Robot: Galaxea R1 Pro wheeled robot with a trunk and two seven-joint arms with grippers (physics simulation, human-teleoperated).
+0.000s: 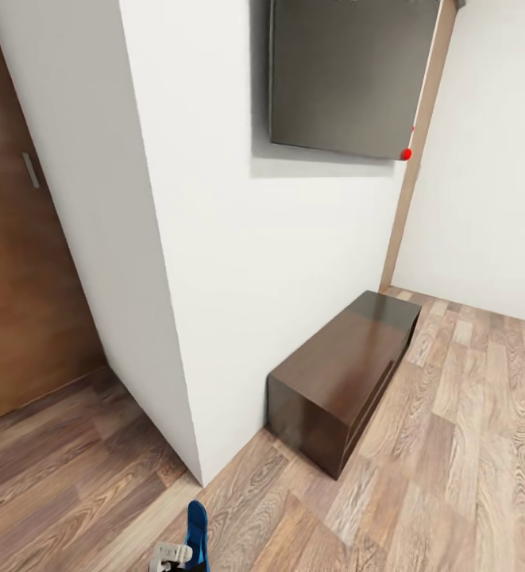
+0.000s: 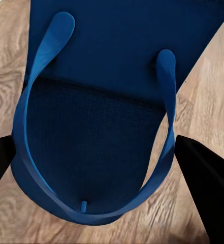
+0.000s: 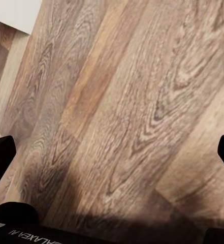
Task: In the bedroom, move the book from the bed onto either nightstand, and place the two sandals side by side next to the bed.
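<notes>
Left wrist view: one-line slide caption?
Left gripper straddling a blue flip-flop, black fingertips at either side, wood-plank floor behind.

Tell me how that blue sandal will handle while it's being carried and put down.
The sandal is probably light and somewhat bendy: its sole looks thin and its straps are slim loops. Held by the left end effector, it may flex or swing. Being flat-soled, it should lie steadily on the plank floor and is unlikely to roll.

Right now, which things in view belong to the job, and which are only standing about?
Belongs to the job:
- blue sandal, between the left gripper fingers
- wood-plank floor, where the sandals must go

Only standing about:
- low dark brown cabinet
- dark wall panel
- wooden door
</notes>
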